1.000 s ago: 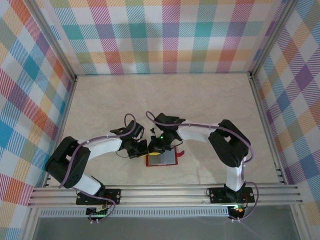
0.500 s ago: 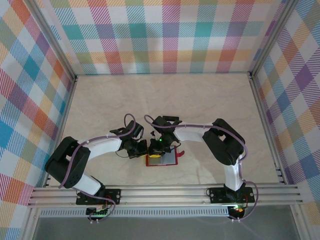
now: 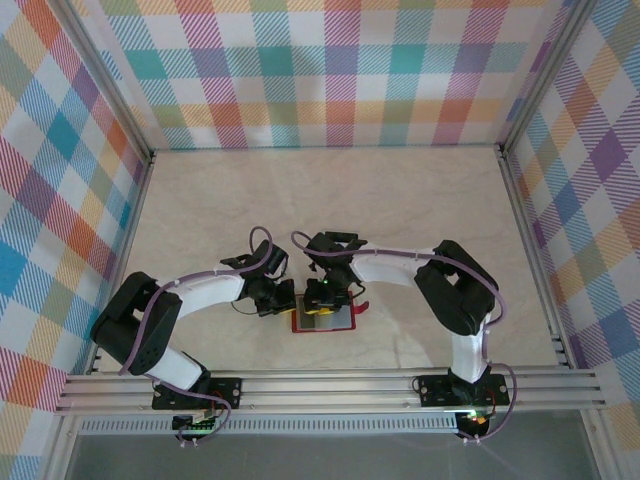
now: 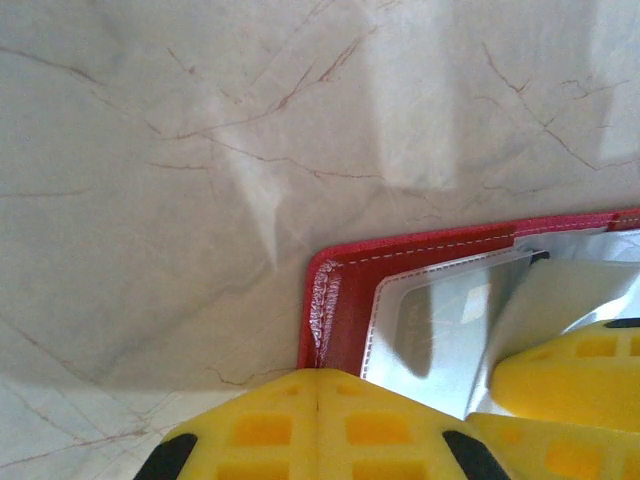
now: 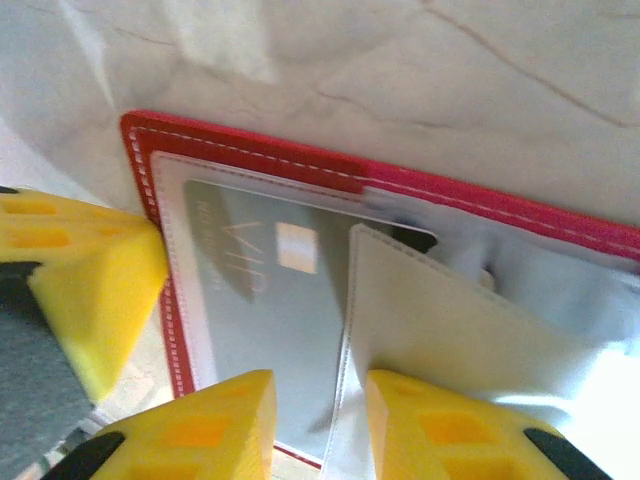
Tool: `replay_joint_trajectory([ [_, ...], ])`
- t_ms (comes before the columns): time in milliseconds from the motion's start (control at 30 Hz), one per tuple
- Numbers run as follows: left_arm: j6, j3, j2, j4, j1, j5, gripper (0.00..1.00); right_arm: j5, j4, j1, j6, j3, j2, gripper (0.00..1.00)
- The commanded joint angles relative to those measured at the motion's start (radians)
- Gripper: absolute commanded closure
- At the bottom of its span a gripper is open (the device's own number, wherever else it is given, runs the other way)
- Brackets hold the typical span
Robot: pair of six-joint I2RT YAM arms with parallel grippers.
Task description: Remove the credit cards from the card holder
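Card holder lies open on the counter; I note one grey credit card inside its clear pocket; right claw spread above that pocket; left claw pressed together at the card holder's corner.

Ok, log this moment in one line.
card holder: open | credit card: inside holder | left gripper: shut, at holder's edge | right gripper: open, over pocket flap
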Motion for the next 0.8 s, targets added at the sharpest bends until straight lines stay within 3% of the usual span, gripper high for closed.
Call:
replay_joint_trajectory([
  [0, 0.015, -0.011, 0.045, -0.056, 0.0, -0.01, 1.0, 0.091, -0.133, 0.007, -0.034, 0.019, -0.028, 0.65],
  [267, 0.014, -0.008, 0.044, -0.067, 0.0, -0.018, 1.0, 0.193, -0.228, 0.01, -0.075, 0.042, -0.077, 0.52],
  [767, 0.017, 0.011, 0.03, -0.095, 0.0, -0.024, 1.0, 0.288, -0.292, 0.009, -0.087, 0.03, -0.091, 0.53],
])
